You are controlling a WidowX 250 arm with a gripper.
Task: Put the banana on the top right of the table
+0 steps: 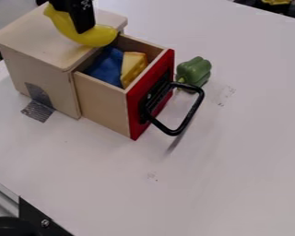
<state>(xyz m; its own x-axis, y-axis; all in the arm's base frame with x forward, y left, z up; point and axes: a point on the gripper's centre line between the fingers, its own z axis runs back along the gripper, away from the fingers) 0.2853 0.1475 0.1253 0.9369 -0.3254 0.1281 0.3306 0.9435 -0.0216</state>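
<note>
At the upper left, my gripper hangs over the top of the wooden drawer box, its black finger against the near side of the yellow banana. The banana curves around that finger, its right end close to the open drawer's back corner. Whether the banana is held or rests on the box top is unclear. The white table stretches to the right of the box.
The wooden box has its drawer pulled out, with a red front and black handle. Inside lie a blue cloth and a cheese wedge. A green pepper sits behind the handle.
</note>
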